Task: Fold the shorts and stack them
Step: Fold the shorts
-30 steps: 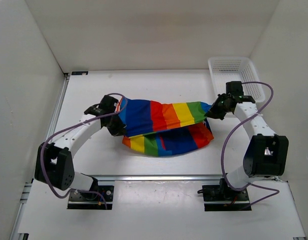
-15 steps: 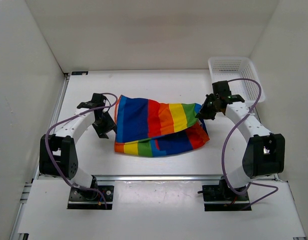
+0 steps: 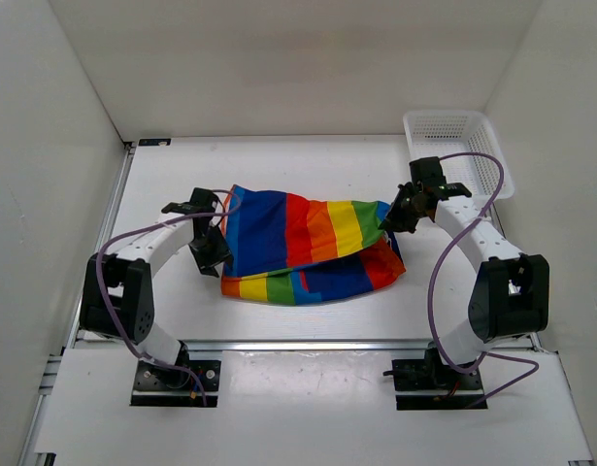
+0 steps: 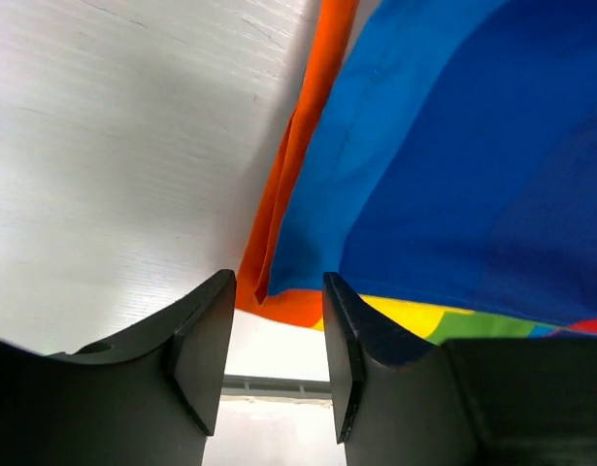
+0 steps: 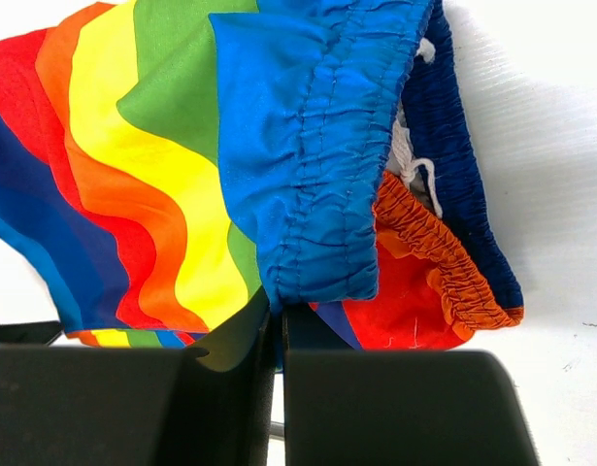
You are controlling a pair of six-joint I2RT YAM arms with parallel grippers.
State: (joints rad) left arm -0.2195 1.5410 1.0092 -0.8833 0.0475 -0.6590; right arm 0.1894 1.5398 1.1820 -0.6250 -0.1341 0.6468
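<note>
The rainbow-striped shorts (image 3: 308,243) lie folded over on the white table in the top view, blue end at the left, green end at the right. My left gripper (image 3: 213,254) is open and empty just left of the shorts' blue and orange edge (image 4: 308,175). My right gripper (image 3: 395,216) is shut on the blue gathered waistband (image 5: 317,194) at the shorts' right end. Under that band the orange-red waistband (image 5: 434,262) and a white drawstring (image 5: 410,160) show.
A white plastic mesh basket (image 3: 453,146) stands at the back right corner, just behind the right arm. White walls close in the table on the left, back and right. A metal rail (image 3: 308,343) runs along the near edge.
My left gripper has let go of the shorts' left end and drawn back a little to the left. The top layer's left end has dropped onto the lower layer. My right gripper moved left and stays shut on the cloth.
</note>
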